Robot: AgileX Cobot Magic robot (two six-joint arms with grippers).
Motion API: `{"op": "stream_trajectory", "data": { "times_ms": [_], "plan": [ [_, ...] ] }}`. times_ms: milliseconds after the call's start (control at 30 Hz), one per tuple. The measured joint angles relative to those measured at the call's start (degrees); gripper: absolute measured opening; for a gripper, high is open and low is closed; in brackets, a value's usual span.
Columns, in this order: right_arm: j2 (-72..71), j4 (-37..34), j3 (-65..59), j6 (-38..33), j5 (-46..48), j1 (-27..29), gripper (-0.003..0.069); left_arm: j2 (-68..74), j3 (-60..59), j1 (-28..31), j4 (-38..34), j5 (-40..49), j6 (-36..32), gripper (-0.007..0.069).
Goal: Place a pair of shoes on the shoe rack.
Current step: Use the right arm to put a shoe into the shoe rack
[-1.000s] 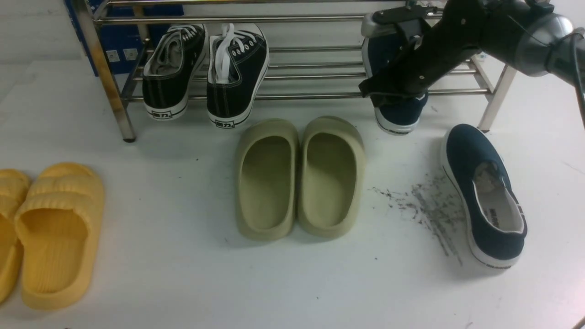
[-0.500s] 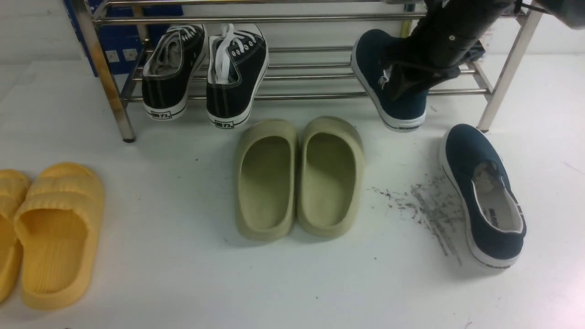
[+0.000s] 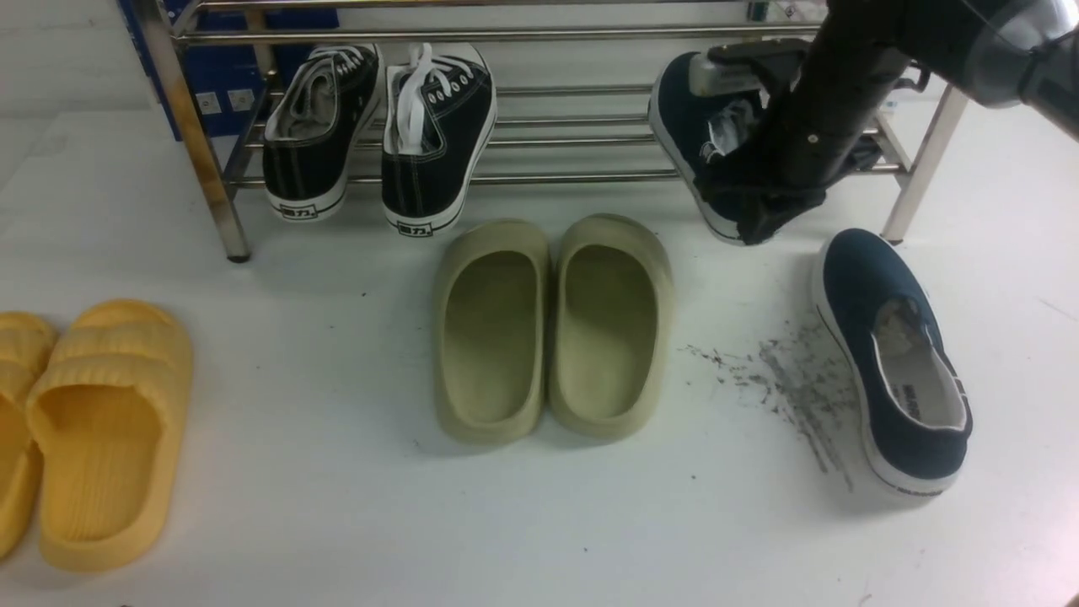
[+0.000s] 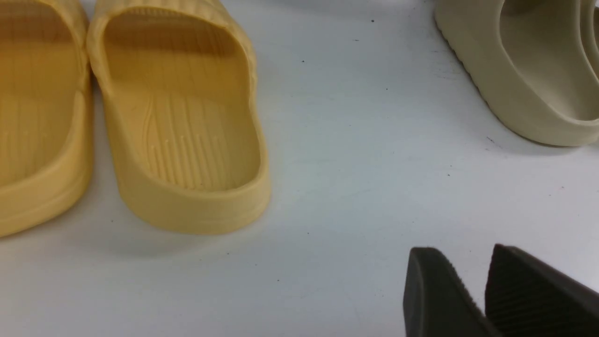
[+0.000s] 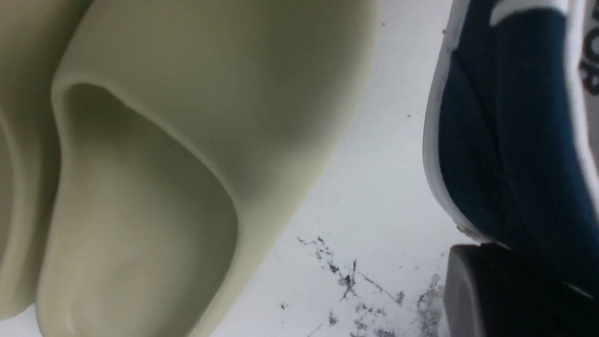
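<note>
One navy shoe [image 3: 684, 114] is leaning on the rack [image 3: 548, 35]; the other shoe [image 3: 893, 362] is lying on the surface [image 3: 337, 506]. The right hand [image 3: 754, 221] is hanging closed, empty, before the rack. The left hand [image 4: 463, 262] is hovering slightly open, empty.

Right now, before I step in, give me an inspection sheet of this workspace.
Surface: white table, with dark scuff marks.
Job's things: first navy shoe lies on the shoe rack at its right end, partly hidden by the right arm; second navy shoe is on the table, right of the scuffs.
Clutter: black sneakers on the rack; olive slides and yellow slides on the table.
Tools: left tool open, empty; right tool shut, at the first shoe's heel.
Cables: nothing seen.
Surroundings: blue panel behind the rack.
</note>
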State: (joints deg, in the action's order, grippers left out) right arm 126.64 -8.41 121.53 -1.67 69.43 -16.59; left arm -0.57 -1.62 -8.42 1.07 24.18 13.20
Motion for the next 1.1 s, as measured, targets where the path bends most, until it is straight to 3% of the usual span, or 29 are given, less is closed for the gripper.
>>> {"op": "stream_trajectory", "data": {
  "times_ms": [633,1100],
  "plan": [
    [0.0,-0.2,2.4,-0.1,-9.0,-0.7,-0.0003,0.0,0.0,0.0,0.0,0.0,0.0,0.0218],
    [-0.4,-4.7,2.7,-0.1,-6.2,-0.7,0.0036,0.0,0.0,0.0,0.0,0.0,0.0,0.0228]
  ]
}}
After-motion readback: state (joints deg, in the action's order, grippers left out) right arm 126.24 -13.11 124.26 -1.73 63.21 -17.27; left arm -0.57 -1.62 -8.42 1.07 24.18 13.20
